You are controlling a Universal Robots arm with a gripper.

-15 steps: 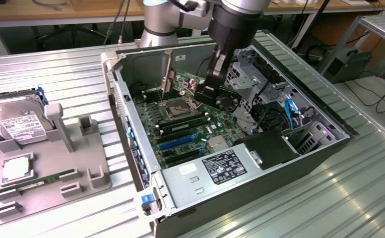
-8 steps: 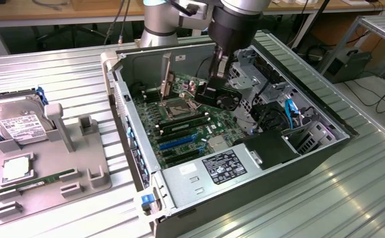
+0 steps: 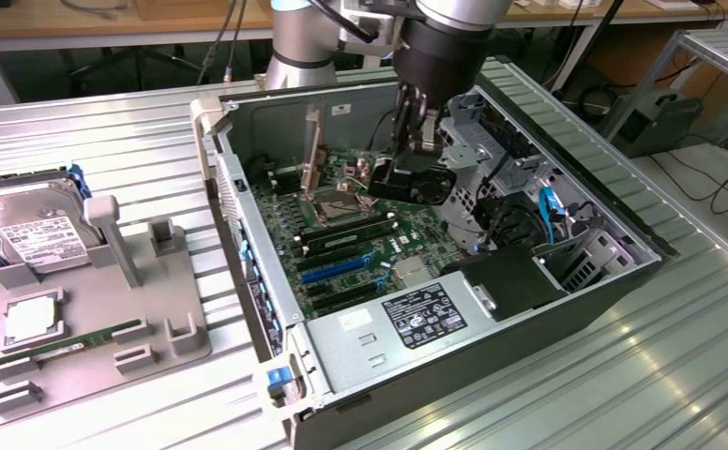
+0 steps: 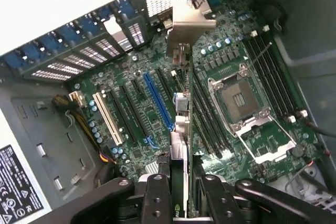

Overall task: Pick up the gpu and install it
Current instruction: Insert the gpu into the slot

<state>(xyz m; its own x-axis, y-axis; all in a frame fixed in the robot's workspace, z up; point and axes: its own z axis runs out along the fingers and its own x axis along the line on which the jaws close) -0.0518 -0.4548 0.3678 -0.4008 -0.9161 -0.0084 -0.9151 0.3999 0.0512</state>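
Exterior view: free room over the motherboard (image 3: 339,267) at the gripper's (image 3: 401,183) 7 o'clock — drive cage (image 3: 475,150) blocks 3 o'clock.

Hard drive (image 3: 29,234), RAM stick (image 3: 70,340), perhaps CPU (image 3: 33,319) on grey tray (image 3: 151,291), exterior view's left.

Dull silver metal bracket (image 4: 191,22) on gpu (image 4: 180,150)

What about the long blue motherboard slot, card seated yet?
No, the long blue slot lies bare; the end effector holds the thin black card with silver bracket.
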